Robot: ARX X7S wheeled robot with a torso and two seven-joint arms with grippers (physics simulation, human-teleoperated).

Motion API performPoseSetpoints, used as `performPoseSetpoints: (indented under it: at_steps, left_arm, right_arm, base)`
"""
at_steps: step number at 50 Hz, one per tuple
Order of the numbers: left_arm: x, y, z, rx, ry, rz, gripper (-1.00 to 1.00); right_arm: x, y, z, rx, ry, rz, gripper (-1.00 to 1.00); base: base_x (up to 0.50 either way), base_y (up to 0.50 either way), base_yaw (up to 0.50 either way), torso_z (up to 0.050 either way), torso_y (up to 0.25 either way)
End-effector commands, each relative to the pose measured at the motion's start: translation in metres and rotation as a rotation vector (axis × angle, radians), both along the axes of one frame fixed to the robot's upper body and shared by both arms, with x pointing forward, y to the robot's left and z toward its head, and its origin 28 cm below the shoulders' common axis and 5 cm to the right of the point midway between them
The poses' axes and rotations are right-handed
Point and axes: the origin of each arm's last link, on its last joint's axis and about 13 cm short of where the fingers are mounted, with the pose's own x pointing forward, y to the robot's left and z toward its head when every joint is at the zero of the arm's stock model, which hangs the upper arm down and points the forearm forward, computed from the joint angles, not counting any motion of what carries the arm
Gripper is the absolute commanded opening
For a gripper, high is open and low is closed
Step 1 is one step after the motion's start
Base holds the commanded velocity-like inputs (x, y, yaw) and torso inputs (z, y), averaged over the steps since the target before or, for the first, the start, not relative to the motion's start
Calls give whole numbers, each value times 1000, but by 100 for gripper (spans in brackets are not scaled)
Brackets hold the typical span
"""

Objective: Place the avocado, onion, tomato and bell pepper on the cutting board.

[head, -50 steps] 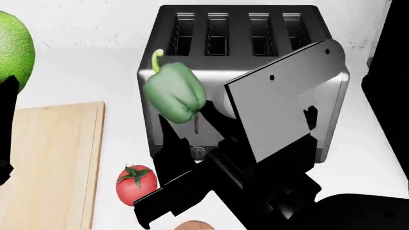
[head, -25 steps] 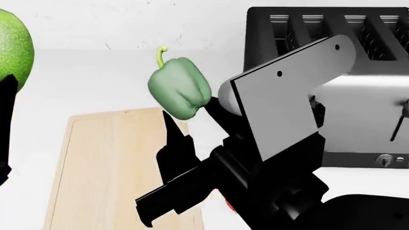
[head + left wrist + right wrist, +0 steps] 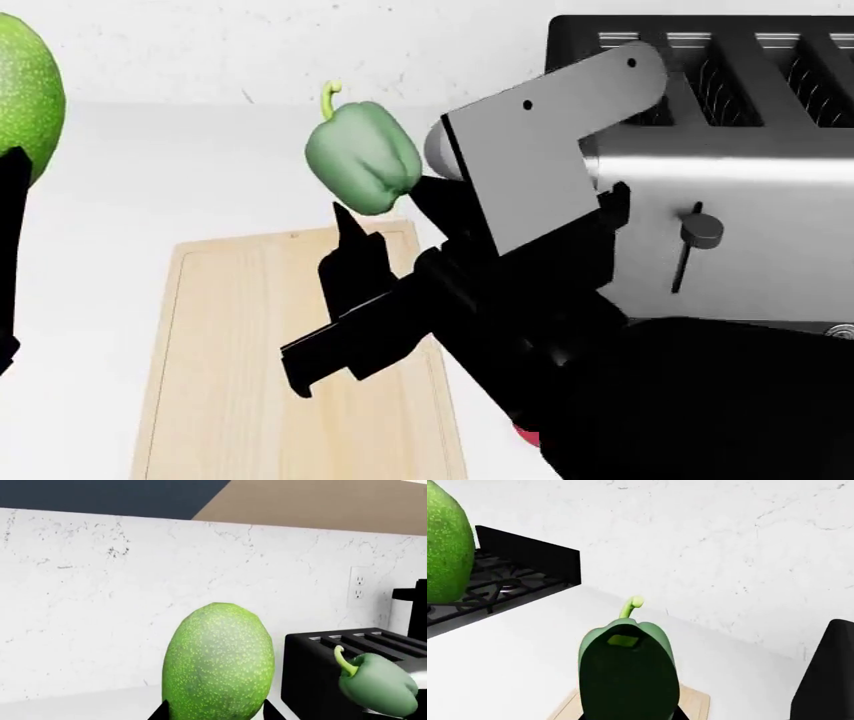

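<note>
now, as it stands:
right gripper point(image 3: 376, 215): pinching the bell pepper point(image 3: 362, 161), held up in the air above the far end of the cutting board point(image 3: 260, 350).
left gripper point(image 3: 215, 715): clamped on the avocado point(image 3: 218, 663), lifted clear of the counter point(image 3: 160, 170), off the board's left side.
tomato point(image 3: 525, 435): a red sliver by the board's right edge, mostly hidden behind the right arm.
toaster point(image 3: 747, 170): on the counter, right of the board.
onion: can't be seen.
</note>
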Motion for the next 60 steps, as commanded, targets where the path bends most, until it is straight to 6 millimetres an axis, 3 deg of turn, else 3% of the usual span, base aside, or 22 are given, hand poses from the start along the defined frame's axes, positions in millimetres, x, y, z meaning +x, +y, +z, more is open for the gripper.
performPoseSetpoints:
  at_steps: [1,7,15,35,50,60]
  left_arm:
    - [4,1,4,-42,-31,0,-100]
    - [5,2,3,-43,-31,3,-100]
    - [3,3,3,-44,-31,7,-100]
    - [1,3,2,-45,-23,10,-100]
    - [0,3,1,-44,-19,11,-100]
    - [-1,3,2,-46,-18,13,-100]
  right_arm:
    - [53,18,-13,-32,33,29,-100]
    - [81,29,-28,-41,86,23,-100]
    - [98,40,-51,-86,134,23,-100]
    - [107,48,-70,-92,178,22,-100]
    - [112,52,-104,-122,258,10,-100]
    - [109,52,-106,-122,267,18,-100]
  base:
    - [0,0,0,0,0]
    - [0,0,0,0,0]
    - [0,0,0,0,0]
    - [0,0,0,0,1]
    - [0,0,0,0,0]
    - [0,0,0,0,1]
